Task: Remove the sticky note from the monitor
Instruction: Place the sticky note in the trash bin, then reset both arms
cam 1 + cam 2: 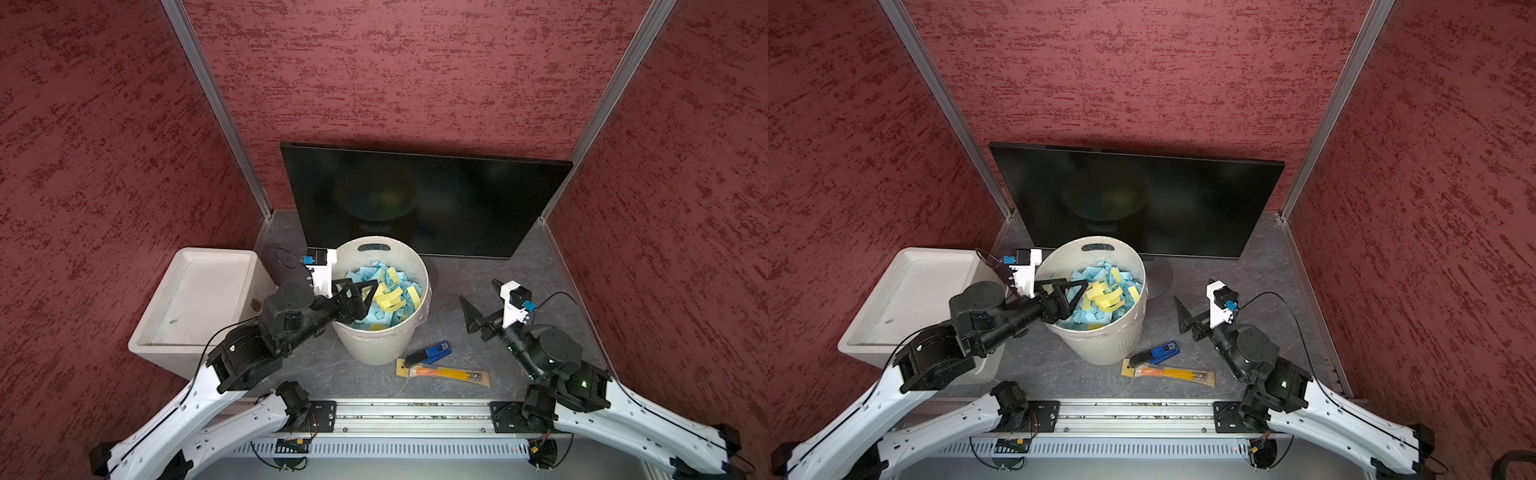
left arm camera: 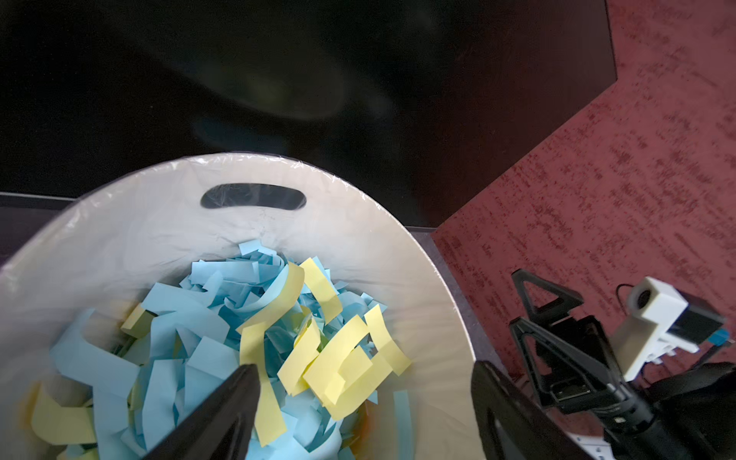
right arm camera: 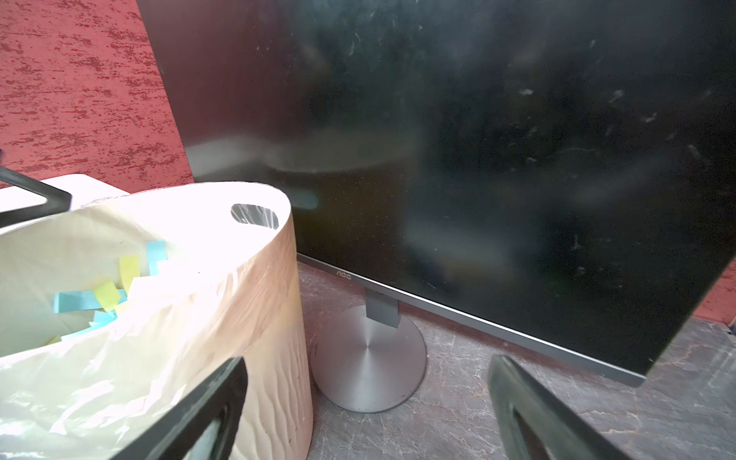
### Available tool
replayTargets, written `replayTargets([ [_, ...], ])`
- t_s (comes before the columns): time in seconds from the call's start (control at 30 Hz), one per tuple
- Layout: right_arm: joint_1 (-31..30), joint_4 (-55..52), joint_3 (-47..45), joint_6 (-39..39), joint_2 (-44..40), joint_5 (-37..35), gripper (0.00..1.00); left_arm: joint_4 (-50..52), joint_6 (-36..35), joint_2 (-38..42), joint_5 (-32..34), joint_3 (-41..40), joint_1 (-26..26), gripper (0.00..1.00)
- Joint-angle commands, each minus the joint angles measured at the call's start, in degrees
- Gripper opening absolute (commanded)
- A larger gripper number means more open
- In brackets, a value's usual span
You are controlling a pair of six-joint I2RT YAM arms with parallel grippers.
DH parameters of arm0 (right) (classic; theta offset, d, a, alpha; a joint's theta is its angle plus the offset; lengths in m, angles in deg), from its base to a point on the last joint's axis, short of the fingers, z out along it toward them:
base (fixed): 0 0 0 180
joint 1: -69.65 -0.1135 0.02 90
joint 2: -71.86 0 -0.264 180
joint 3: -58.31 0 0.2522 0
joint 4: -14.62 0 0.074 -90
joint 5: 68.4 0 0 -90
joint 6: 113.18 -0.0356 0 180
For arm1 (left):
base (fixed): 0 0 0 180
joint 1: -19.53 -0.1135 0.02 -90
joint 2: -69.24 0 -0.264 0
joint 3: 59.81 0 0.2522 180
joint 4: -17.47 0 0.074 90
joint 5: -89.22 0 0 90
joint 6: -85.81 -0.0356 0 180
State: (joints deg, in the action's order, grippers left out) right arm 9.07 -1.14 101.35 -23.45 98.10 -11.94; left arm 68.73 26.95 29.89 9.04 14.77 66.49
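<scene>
The monitor (image 1: 424,199) (image 1: 1138,199) stands at the back, and its black screen (image 3: 478,139) shows only smudges and reflections. No sticky note shows on it. In front stands a round white bin (image 1: 417,332) (image 1: 1100,340) lined with clear plastic and holding several blue and yellow sticky notes (image 2: 350,366). Which of them is the task's, I cannot tell. My left gripper (image 1: 368,301) (image 2: 364,368) hangs open over the bin's left side, nothing between its fingers. My right gripper (image 1: 478,291) (image 3: 368,360) is open and empty, right of the bin above the table.
A white rectangular tub (image 1: 195,299) sits left of the bin under my left arm. A blue stapler (image 1: 430,353) and a pack of orange and yellow sticks (image 1: 444,372) lie in front of the bin. The monitor's round metal foot (image 3: 366,358) stands beside the bin.
</scene>
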Motion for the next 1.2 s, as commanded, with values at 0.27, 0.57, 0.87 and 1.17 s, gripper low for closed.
replayTargets([
  [0.27,0.5,1.9,-1.6,2.9,0.2,-6.4,0.98,5.8,-6.0,6.0,8.7,3.4,-4.4,1.00],
  [0.57,0.8,7.0,-4.2,6.9,0.2,-13.4,0.98,5.7,-8.4,15.2,29.2,-2.8,-4.9,1.00],
  [0.87,5.8,17.2,-9.1,11.0,1.8,-21.0,0.98,-5.5,-18.2,19.1,39.8,-13.9,-5.1,1.00],
  [1.17,21.2,19.2,-13.2,2.3,8.5,-16.7,0.98,-22.4,-25.8,17.0,33.6,-25.3,-16.8,1.00],
])
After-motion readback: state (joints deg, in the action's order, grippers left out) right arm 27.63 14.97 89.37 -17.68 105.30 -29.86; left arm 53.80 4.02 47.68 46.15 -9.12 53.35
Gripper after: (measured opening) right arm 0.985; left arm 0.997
